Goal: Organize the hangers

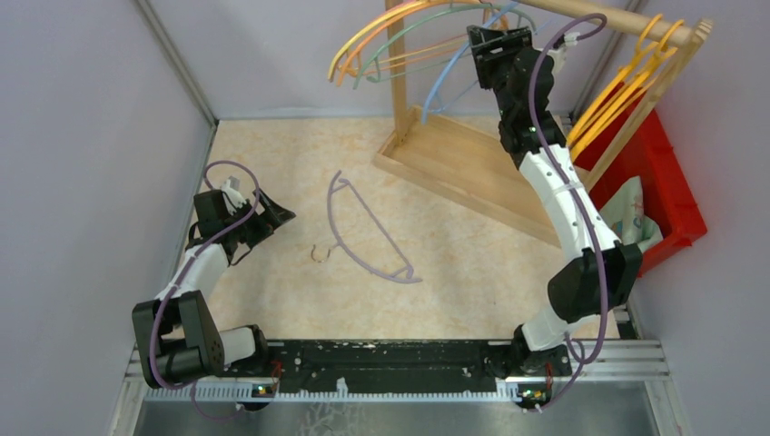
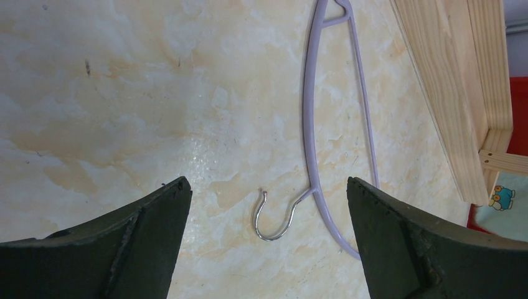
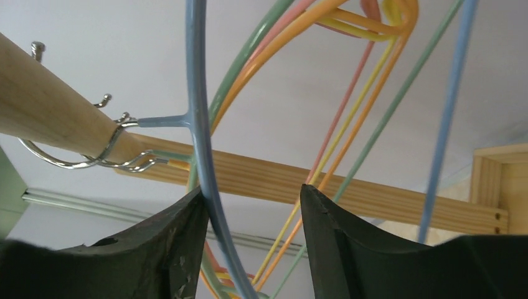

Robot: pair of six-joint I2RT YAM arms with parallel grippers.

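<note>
A purple hanger [image 1: 368, 232] lies flat on the table, its metal hook [image 1: 318, 254] pointing toward my left gripper [image 1: 272, 225]. In the left wrist view the purple hanger [image 2: 309, 124] and its hook [image 2: 274, 218] lie below my left gripper [image 2: 268, 182], which is open and empty. My right gripper [image 1: 498, 38] is raised at the rack's rod. Its jaws [image 3: 254, 188] are open, with the blue hanger [image 3: 199, 124] running between them and touching the left finger. Orange, yellow, green and pink hangers [image 3: 348, 93] hang from the wooden rod [image 3: 56, 118] beside it.
The wooden rack's base [image 1: 463, 163] and post [image 1: 397, 64] stand at the back right. More yellow and orange hangers [image 1: 626, 86] hang at the rack's right end. A red bin [image 1: 672, 173] with a printed cloth [image 1: 631, 213] sits beyond it. Grey walls enclose the table.
</note>
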